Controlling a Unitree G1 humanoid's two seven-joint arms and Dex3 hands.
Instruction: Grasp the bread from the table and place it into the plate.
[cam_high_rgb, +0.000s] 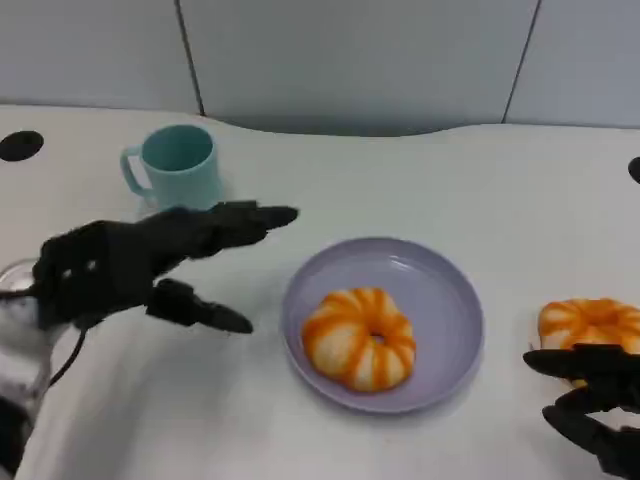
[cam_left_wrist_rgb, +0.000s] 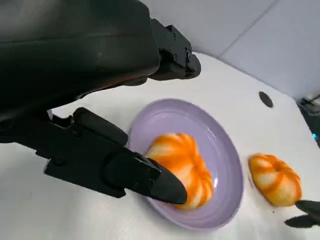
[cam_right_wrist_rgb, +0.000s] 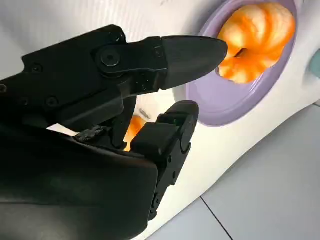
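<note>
- The left hand (cam_high_rgb: 120, 265) has its fingers (cam_high_rgb: 245, 220) released and spread, holding nothing; they reach out over the bench (cam_high_rgb: 470, 170) toward the plate, just short of its near rim.
- The right hand (cam_high_rgb: 595, 400) is at the lower right, its fingers (cam_high_rgb: 570, 362) apart and grasping nothing, the tips lying just in front of the second bread (cam_high_rgb: 590, 325) (whether they touch it, I cannot tell).
- That second bread sits on the bare bench, beside the plate's right edge but apart from it.
- The plate (cam_high_rgb: 440, 300), a lilac one, lies between the two hands.
- The bread (cam_high_rgb: 360, 338), orange-and-white and ring-shaped, rests inside the plate, toward its near left part.
- A teal mug (cam_high_rgb: 178, 165) stands upright farther back on the left, behind the left hand, handle to its left.
</note>
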